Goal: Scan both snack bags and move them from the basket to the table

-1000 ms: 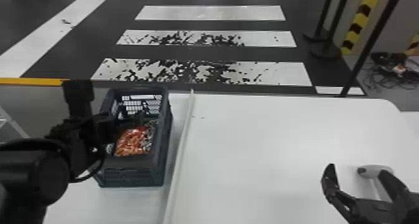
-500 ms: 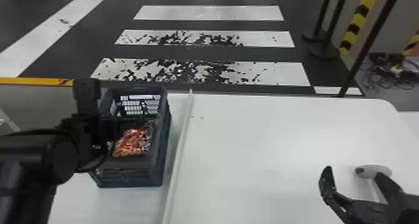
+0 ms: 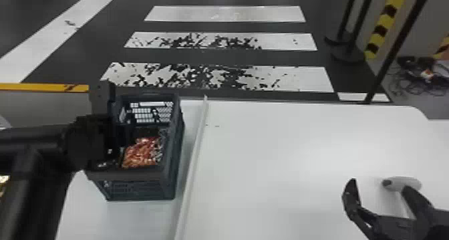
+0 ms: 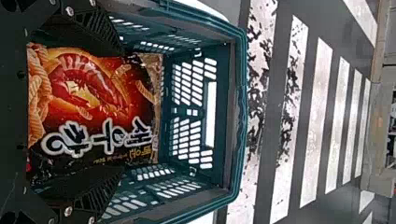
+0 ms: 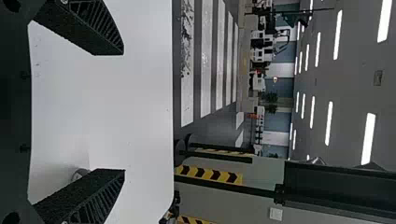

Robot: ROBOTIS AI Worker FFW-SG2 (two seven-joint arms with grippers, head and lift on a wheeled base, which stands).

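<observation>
The left wrist view is resolving printed artwork on the glossy snack bag (image 4: 93, 102), blurring in the head view; the bag is lying inside the slotted basket (image 4: 241, 102); left pincer (image 3: 121, 135) and right pincer (image 3: 380, 186) are keeping fingers apart.

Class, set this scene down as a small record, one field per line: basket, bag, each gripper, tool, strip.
basket: dark, slatted, on the table's left side
snack bag: red-orange and black, inside the basket
left gripper: at the basket, fingers open, bag visible between them; contact unclear
right gripper: above the table's right side, open
tool: pale, probably the scanner, on the table, partly behind a right gripper finger
white strip: on the table, right of the basket
</observation>
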